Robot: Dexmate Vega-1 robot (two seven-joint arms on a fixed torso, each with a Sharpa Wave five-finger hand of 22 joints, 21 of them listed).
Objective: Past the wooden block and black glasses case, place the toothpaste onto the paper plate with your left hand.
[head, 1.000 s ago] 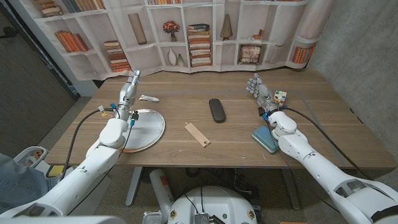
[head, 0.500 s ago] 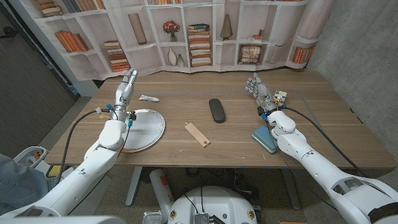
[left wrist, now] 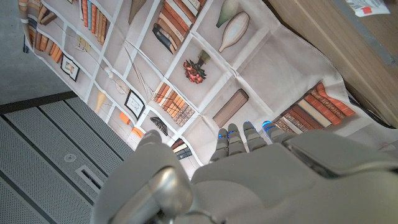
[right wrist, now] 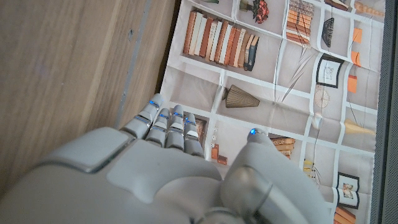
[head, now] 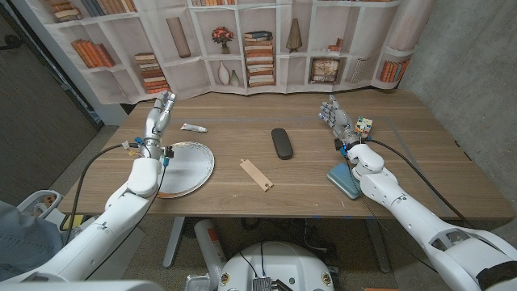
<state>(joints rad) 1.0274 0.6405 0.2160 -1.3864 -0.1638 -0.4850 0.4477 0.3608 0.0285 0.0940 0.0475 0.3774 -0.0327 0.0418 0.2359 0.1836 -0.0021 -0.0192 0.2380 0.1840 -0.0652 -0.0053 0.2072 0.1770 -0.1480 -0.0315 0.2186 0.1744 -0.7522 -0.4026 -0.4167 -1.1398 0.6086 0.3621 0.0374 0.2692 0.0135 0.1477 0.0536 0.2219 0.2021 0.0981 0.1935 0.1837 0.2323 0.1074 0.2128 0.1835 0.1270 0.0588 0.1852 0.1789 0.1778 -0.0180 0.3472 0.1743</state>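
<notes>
The white toothpaste tube (head: 193, 128) lies on the table beyond the paper plate (head: 191, 167), which sits at the left. My left hand (head: 157, 113) is raised above the plate's far left side, fingers straight and apart, holding nothing, a little left of the tube. The same left hand (left wrist: 242, 140) points at the bookshelf backdrop in the left wrist view. The black glasses case (head: 281, 143) lies mid-table and the flat wooden block (head: 256, 175) nearer the front. My right hand (head: 334, 114) stands at the right, fingers extended and empty; the right hand (right wrist: 168, 130) is alike in its wrist view.
A teal sponge-like pad (head: 345, 179) lies by my right forearm. A small colourful cube (head: 363, 125) sits to the right of the right hand. The bookshelf backdrop (head: 242, 40) hangs along the table's far edge.
My left hand has drifted leftward and slightly back, away from the toothpaste tube. The right arm and the objects have stayed put.
</notes>
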